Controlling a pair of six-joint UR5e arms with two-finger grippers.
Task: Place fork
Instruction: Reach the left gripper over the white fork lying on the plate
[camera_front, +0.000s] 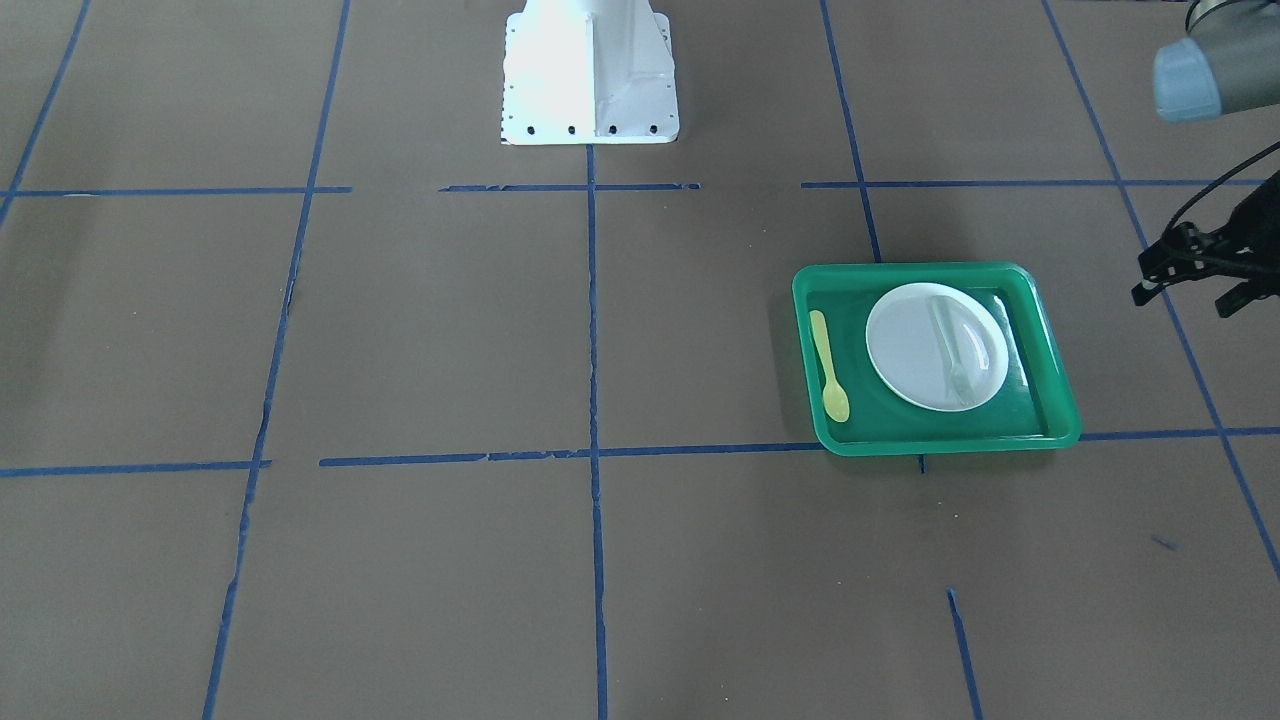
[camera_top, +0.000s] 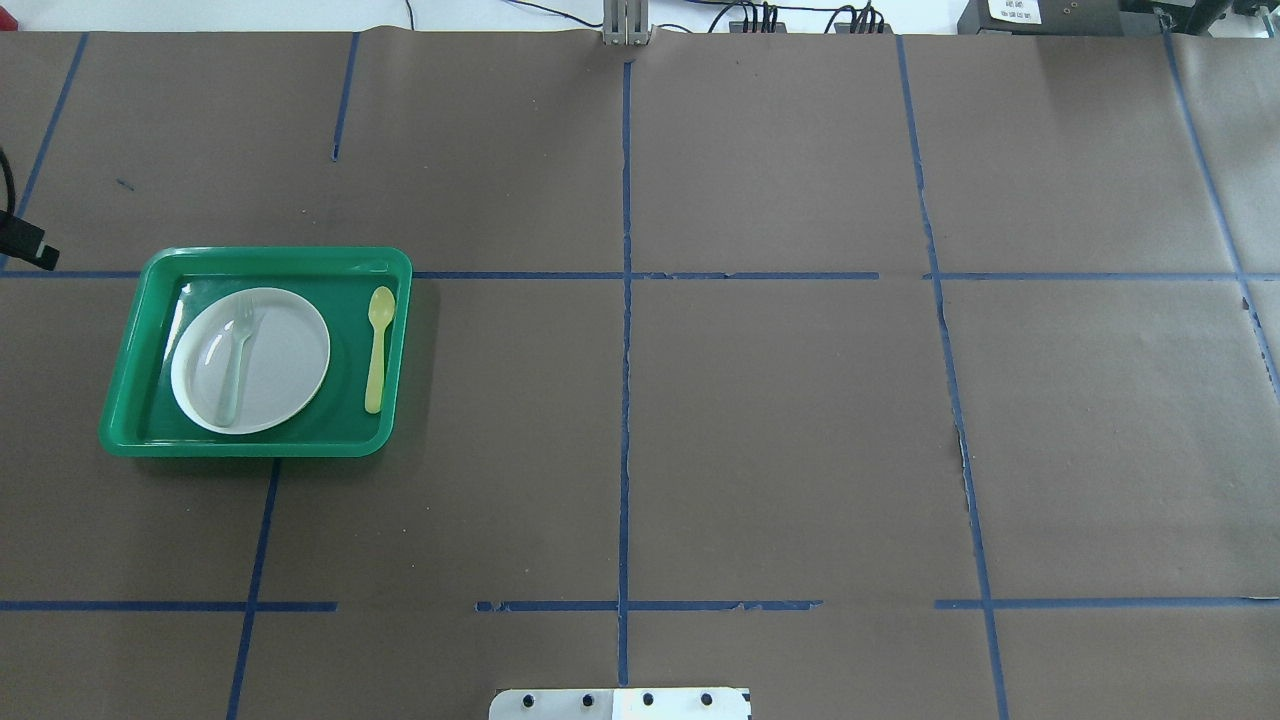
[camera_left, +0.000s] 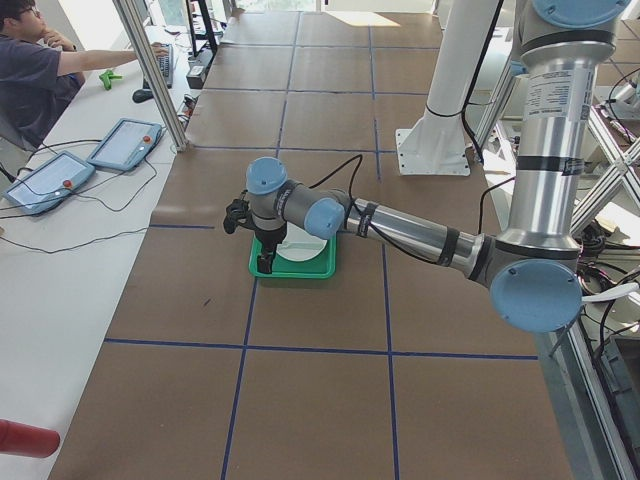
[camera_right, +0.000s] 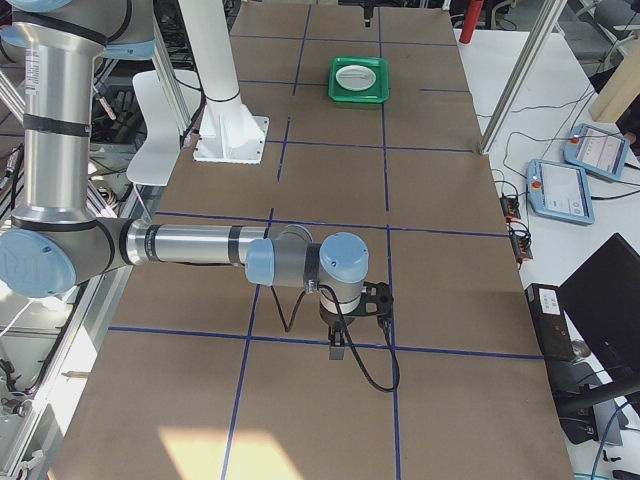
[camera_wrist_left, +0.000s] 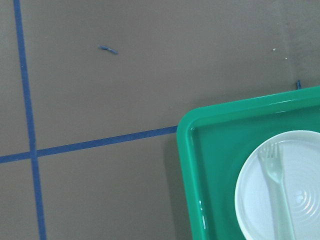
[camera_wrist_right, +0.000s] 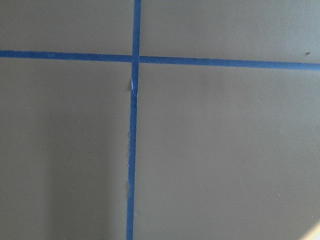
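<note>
Nearest, right gripper (camera_right: 337, 350) hanging over taped table (camera_right: 450, 290), wide open and empty. Farther off, fork (camera_top: 236, 360) flat on white plate (camera_top: 290, 350) inside green tray (camera_top: 260, 258), beside yellow spoon (camera_top: 377, 350). Beyond, left gripper (camera_front: 1185, 290), off the tray, wide open and empty.

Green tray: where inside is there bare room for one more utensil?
On the round white plate, the half nearer the yellow plastic spoon is bare; the translucent plastic fork fills the other. Floor of the green plastic tray shows only corner slivers and a thin plate-to-spoon strip.
</note>
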